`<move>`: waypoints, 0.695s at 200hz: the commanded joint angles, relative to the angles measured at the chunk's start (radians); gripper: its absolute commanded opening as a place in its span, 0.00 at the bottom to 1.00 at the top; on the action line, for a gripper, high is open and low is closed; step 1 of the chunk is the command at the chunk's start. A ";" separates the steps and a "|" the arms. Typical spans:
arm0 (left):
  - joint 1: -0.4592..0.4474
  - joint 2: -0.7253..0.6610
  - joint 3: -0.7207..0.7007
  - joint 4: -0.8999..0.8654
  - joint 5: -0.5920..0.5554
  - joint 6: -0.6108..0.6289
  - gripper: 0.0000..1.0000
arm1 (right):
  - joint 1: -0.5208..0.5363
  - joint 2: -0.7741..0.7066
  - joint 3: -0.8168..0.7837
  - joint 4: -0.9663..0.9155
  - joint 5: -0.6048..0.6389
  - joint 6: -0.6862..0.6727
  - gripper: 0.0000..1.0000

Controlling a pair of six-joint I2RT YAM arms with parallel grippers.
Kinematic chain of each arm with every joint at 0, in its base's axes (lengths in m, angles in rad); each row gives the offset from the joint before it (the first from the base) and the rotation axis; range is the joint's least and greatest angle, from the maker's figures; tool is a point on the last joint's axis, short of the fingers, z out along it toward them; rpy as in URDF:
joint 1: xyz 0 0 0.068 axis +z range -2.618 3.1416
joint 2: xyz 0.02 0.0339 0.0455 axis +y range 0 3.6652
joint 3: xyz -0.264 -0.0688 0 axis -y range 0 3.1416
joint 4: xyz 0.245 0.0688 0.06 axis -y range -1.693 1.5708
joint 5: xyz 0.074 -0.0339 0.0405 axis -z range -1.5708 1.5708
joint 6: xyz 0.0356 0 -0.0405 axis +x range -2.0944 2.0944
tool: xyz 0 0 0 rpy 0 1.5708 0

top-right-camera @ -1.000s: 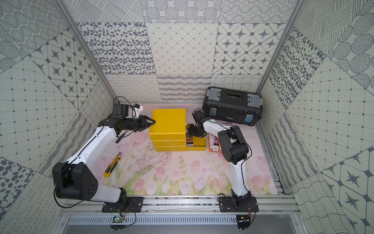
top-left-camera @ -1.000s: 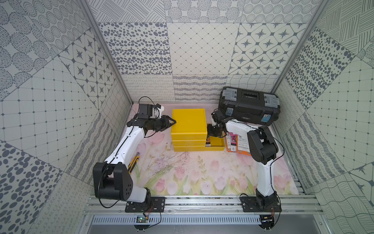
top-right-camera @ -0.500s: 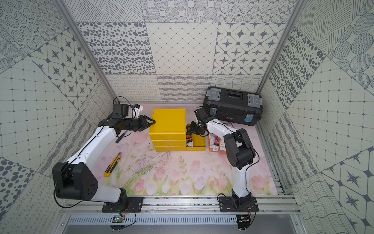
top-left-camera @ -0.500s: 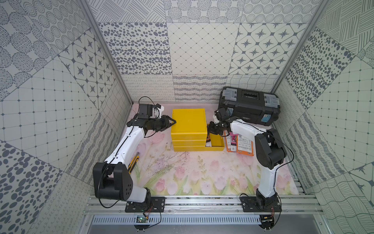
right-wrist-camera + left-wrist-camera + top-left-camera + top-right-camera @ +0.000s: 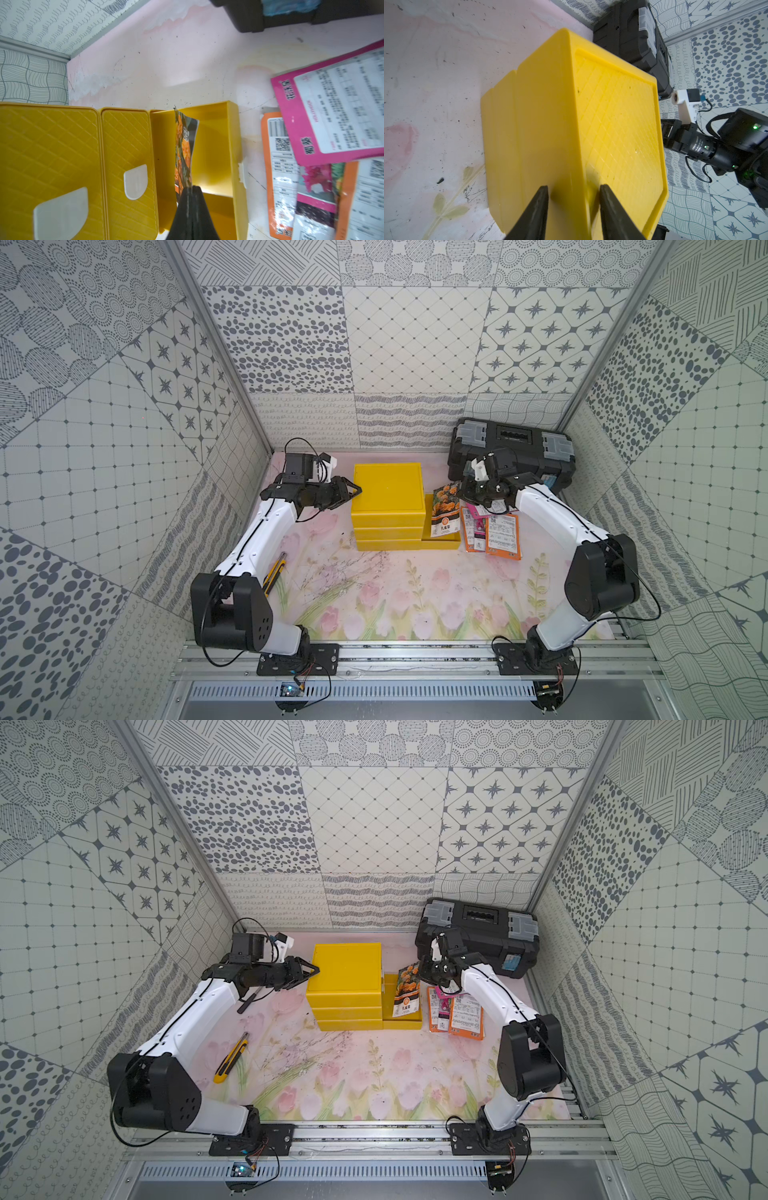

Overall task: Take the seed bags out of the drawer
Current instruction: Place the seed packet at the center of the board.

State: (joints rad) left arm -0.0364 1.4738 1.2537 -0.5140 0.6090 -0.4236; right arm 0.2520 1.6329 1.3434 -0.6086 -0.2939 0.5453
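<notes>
- My right pincer is clenched on the top edge of one seed bag, the one with the orange flowers, which hangs edge-on from it.
- That bag hangs over the open drawer, the lowest one, pulled out toward the right arm. I cannot tell whether its lower end is clear of the drawer yet.
- My left pincer looks clamped across the top edge of the yellow cabinet, one finger on the lid and one on the side wall (bracing it, I judge).
- The other bags lie overlapped on the counter just beside the drawer. At least three are out, so most of the job looks done.
- What is left: carry this bag over and set it down with them.
- The drawer floor I can see is bare, but the pincer and the hanging bag hide a strip of it.
- The upper two drawers are shut, so I cannot see what is in them.
- The small print on the labels is too blurred to read.
</notes>
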 commanded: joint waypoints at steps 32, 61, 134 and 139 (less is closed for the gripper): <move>-0.011 0.011 -0.017 -0.163 -0.112 0.022 0.43 | -0.192 -0.135 -0.081 -0.051 -0.137 -0.072 0.00; -0.011 0.011 -0.017 -0.162 -0.112 0.022 0.43 | -0.307 -0.170 -0.113 -0.075 -0.172 -0.113 0.00; -0.011 0.010 -0.016 -0.162 -0.110 0.022 0.43 | -0.371 -0.100 -0.186 -0.123 0.071 -0.213 0.00; -0.010 0.009 -0.016 -0.164 -0.110 0.022 0.43 | -0.372 -0.095 -0.191 -0.123 0.093 -0.215 0.00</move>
State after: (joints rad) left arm -0.0364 1.4738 1.2537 -0.5140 0.6086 -0.4236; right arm -0.1211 1.5013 1.1786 -0.7250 -0.3202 0.3759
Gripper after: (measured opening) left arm 0.429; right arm 0.072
